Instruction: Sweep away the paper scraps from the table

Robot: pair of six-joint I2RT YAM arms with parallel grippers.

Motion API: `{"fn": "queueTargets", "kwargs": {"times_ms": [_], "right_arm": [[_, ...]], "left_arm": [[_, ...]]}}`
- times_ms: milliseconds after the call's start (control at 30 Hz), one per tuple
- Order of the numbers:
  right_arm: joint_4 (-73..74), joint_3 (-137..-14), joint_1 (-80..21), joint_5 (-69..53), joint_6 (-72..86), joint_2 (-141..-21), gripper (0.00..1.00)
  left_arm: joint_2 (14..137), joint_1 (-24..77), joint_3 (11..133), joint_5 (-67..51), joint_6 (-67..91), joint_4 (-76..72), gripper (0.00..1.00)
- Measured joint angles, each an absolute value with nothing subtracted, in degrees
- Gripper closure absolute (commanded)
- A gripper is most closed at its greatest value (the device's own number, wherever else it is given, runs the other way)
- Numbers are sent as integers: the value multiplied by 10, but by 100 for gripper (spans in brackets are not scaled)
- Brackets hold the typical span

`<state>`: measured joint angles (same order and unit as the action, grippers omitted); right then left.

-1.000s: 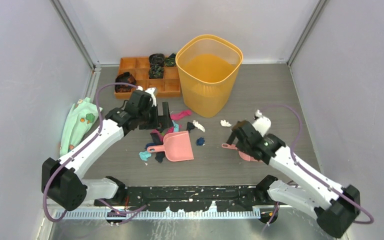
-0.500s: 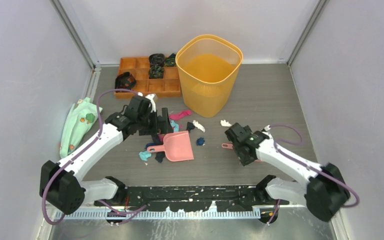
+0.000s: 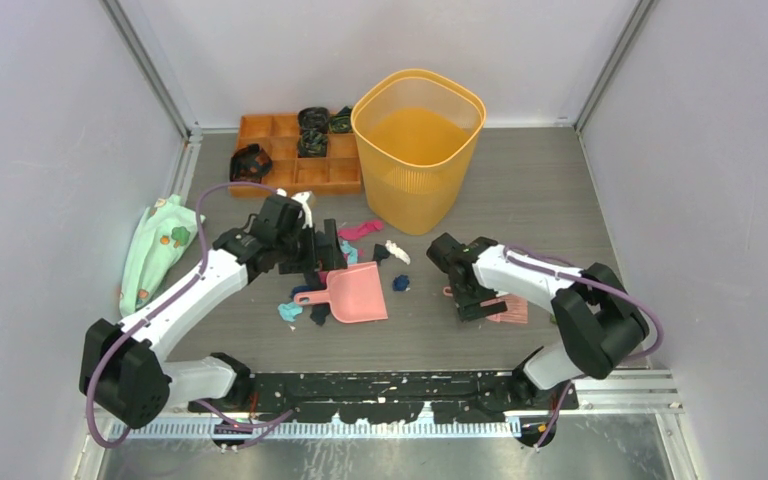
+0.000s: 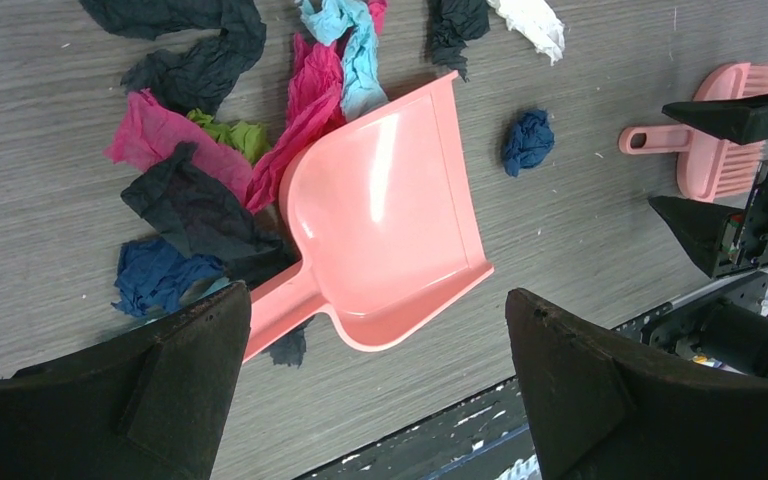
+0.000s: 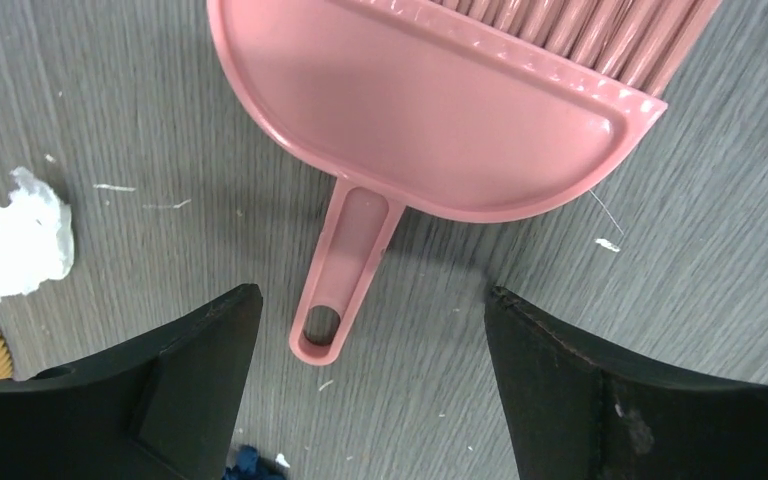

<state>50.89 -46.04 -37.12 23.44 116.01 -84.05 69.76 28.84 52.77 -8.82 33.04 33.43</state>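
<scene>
While left hand (image 4: 375,300) and right hand (image 5: 372,295) gape empty, pink brush (image 5: 440,110) crosswise on table (image 5: 680,300), handle toward paper scraps (image 4: 528,140).

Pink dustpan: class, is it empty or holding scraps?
Empty. The dustpan shows bare pink plastic inside; the paper scraps lie beside it on the table.

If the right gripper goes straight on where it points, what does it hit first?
Probably the brush handle, lying on the table between the open jaws of the right gripper; depth unclear.
</scene>
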Motion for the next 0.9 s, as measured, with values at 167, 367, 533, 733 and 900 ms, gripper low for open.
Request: {"fn": "queueTargets", "kwargs": {"times_ms": [167,367,533,733,900], "right_arm": [[521,-481,-371,239,1173,-872,10],[545,-505,-360,229,1172,-905,31],[578,-535,-349,215,1172,-943,43],[581,-554,-346,220,1182,-971,78],[575,-552,-346,222,1173,-974,99]], "left_arm": [[698,288,519,-90,330,329,0],[698,288,510,-91,331,326,0],[698,288,507,-93,331,324,0],[699,288,499,-102,340,308,0],[699,288,494,-104,341,305,0]]}}
